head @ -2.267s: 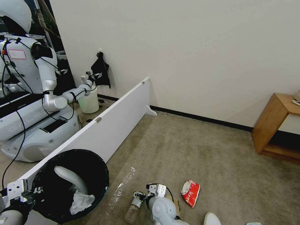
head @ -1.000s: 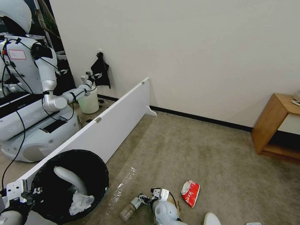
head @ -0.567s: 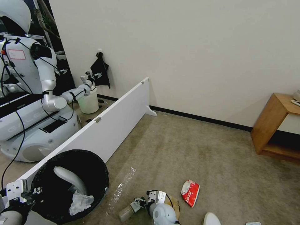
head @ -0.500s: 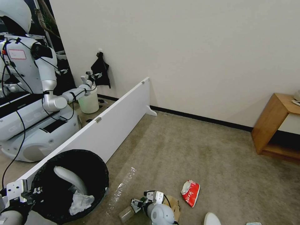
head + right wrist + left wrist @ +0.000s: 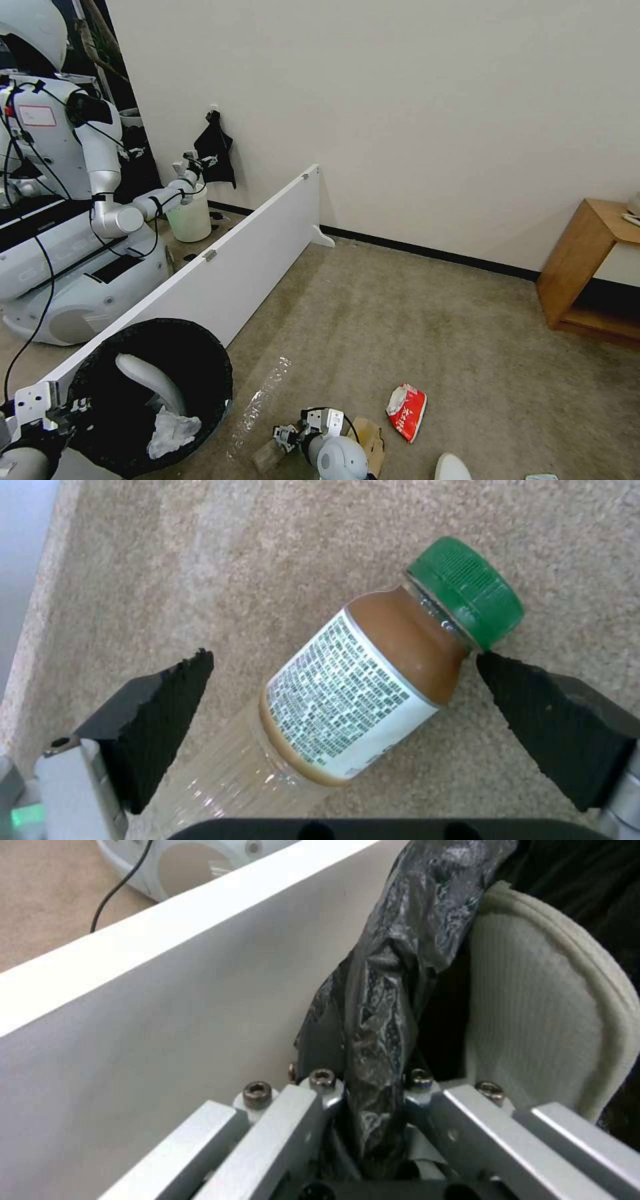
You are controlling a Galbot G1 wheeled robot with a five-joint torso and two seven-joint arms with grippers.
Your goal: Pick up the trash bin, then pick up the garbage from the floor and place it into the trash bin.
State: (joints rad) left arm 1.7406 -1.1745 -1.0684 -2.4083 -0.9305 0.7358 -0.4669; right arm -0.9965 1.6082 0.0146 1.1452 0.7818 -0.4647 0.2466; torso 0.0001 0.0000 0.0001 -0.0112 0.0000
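Note:
The trash bin [image 5: 87,387], lined with a black bag, stands at the lower left in the head view. Inside it lie a white slipper [image 5: 150,383] and a tissue [image 5: 172,430]. My left gripper [image 5: 63,407] is shut on the bag-covered rim [image 5: 383,990], with the slipper [image 5: 533,1005] just beside it. My right gripper [image 5: 287,437] is low over the carpet. It is open [image 5: 343,655] and straddles a small clear bottle [image 5: 360,690] with a green cap, one pad [image 5: 167,700] on each side and neither touching. The bottle [image 5: 267,457] lies on its side.
A brown paper bag [image 5: 370,437], a red snack packet [image 5: 407,411], another slipper [image 5: 453,468] and a pale-blue mask [image 5: 541,477] lie on the carpet to the right. A white partition panel [image 5: 233,267] runs behind the bin. Beyond it are another robot [image 5: 67,200] and a pale bucket [image 5: 190,217]. A wooden table [image 5: 587,267] stands far right.
My right gripper has moved left and nearer along the floor, and the bottle has shifted a little left with it. The bin and left gripper have stayed put.

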